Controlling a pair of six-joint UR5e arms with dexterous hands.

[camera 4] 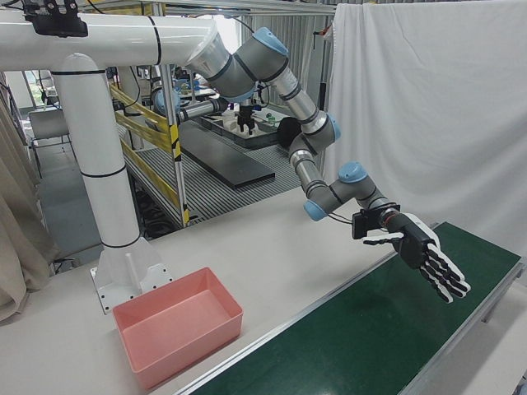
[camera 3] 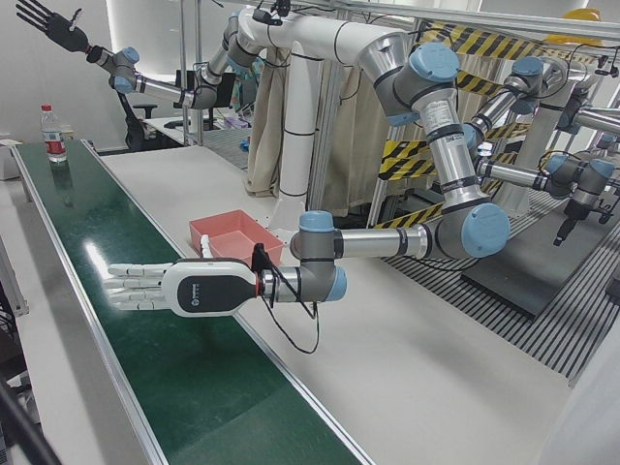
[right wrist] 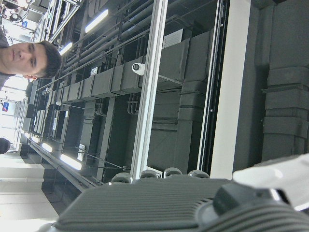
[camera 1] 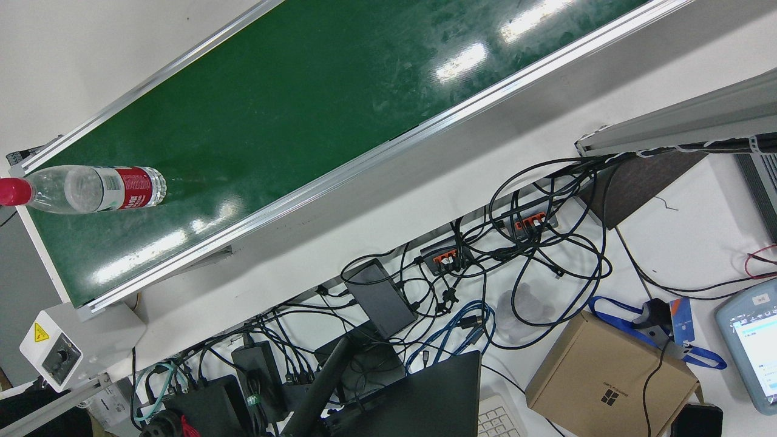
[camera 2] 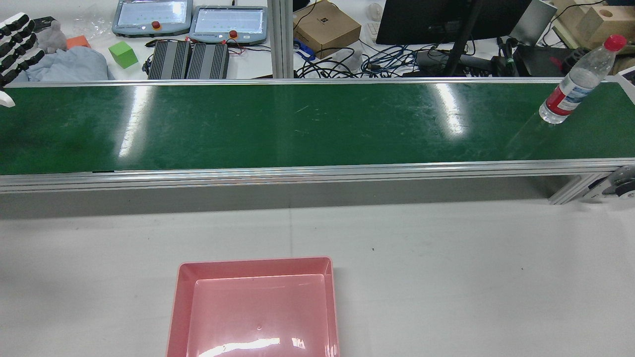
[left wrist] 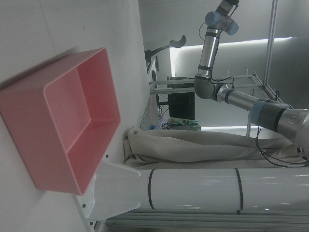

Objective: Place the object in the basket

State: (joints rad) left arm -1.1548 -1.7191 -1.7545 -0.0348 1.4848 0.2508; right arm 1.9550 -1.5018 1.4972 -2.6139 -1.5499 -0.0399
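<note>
One water bottle [camera 1: 97,189] stands at the end of the green conveyor belt [camera 1: 303,91] in the front view, with no hand near it. In the rear view it is well apart from the pink basket [camera 2: 253,263] and the left hand [camera 2: 15,34], so a hurried reach could topple the tall bottle. The left-front view shows the left hand flat over the belt and the raised right hand [camera 3: 44,24], both spread wide and holding nothing.

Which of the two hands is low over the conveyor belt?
The left hand, fingers spread above the green belt; the right hand is raised high, beyond the bottle.
</note>
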